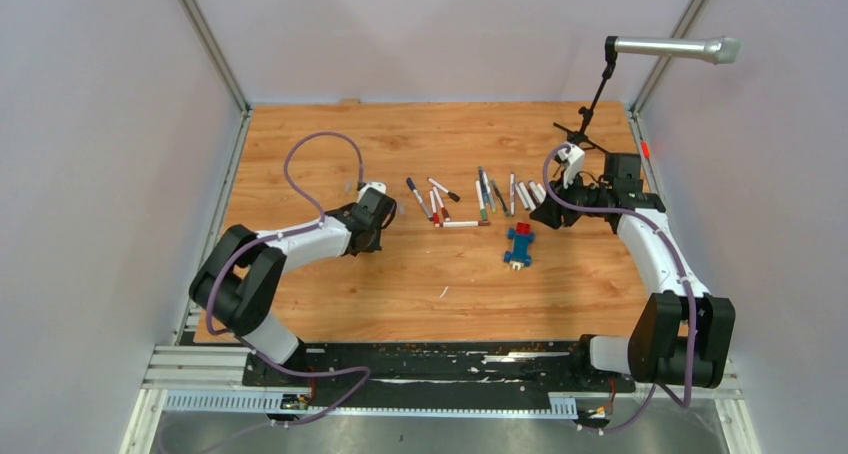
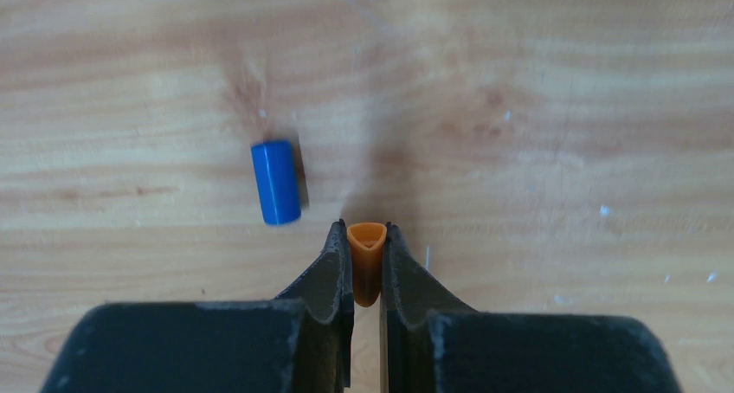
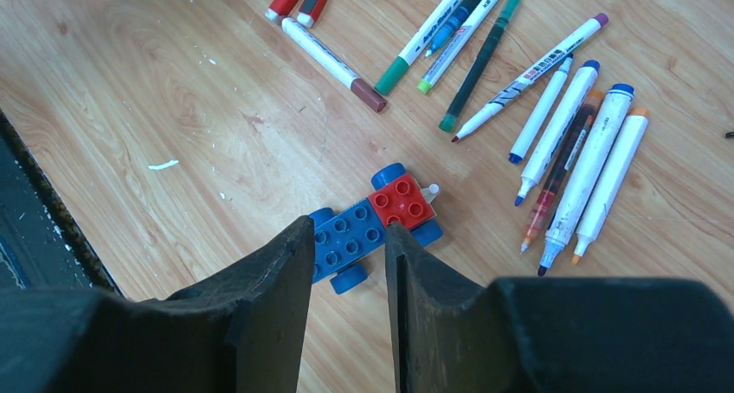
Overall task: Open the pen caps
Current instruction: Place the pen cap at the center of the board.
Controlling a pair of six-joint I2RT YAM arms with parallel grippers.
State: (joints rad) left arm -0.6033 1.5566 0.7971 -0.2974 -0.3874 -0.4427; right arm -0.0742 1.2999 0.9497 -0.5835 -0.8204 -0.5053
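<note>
Low centre, the orange cap [image 2: 366, 254] is pinched end-on by the nearly closed left fingers [image 2: 342, 254]. If that nip is slackened, the cap could be dropped and sent rolling across the tabletop [image 2: 519, 107] toward the blue cap [image 2: 276, 183], upper left. The right fingers [image 3: 299, 246] are held moderately parted and empty above the block [image 3: 372, 224], with pens [image 3: 571, 151] spread beyond at upper right.

I see the whole table [image 1: 300, 304] from high behind its near edge. My wrist cameras look down close; the right one shares the pens [image 1: 482, 196] [image 3: 592, 159].
</note>
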